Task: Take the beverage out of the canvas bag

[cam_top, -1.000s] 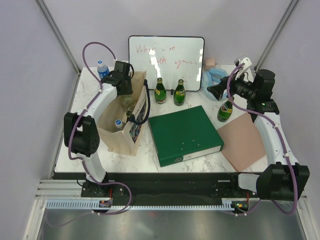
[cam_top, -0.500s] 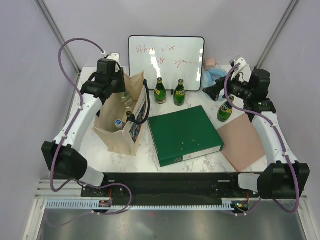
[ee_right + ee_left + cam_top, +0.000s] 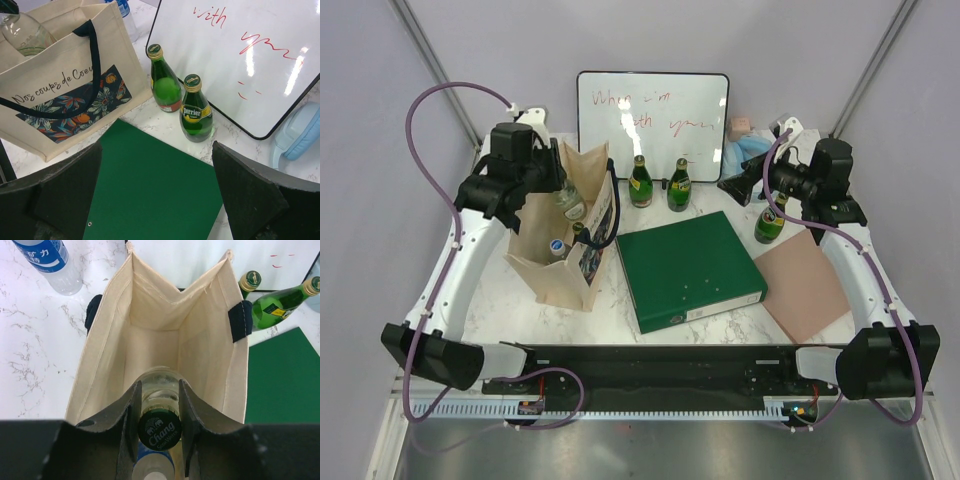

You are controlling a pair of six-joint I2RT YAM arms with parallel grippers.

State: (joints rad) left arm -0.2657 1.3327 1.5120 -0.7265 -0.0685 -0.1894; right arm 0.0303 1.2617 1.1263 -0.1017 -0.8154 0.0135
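Note:
The beige canvas bag [image 3: 560, 272] stands upright at the left, with dark strap handles and a flower print [image 3: 70, 102] on its side. My left gripper [image 3: 558, 192] is shut on the neck of the beverage, a clear glass bottle [image 3: 571, 206] with a dark green Chang cap [image 3: 160, 430]. In the left wrist view, my left gripper [image 3: 159, 386] holds it over the bag's open mouth [image 3: 155, 325]. From the right wrist, the bottle's shoulder [image 3: 25, 36] shows above the rim and its base is hidden. My right gripper [image 3: 734, 187] is open with nothing in it, above the table's right side.
A blue-capped plastic bottle [image 3: 557, 245] stays inside the bag. A green binder [image 3: 688, 268] lies in the middle, with two green Perrier bottles [image 3: 640, 183] [image 3: 679, 187] [image 3: 770, 222] and a whiteboard [image 3: 653, 125] behind it and a third bottle to its right. A pinkish mat [image 3: 805, 285] lies right. A water bottle [image 3: 47, 262] stands behind the bag.
My left arm has risen and drawn back, lifting the glass bottle up through the bag's mouth. The right gripper has shifted a little left and stayed open.

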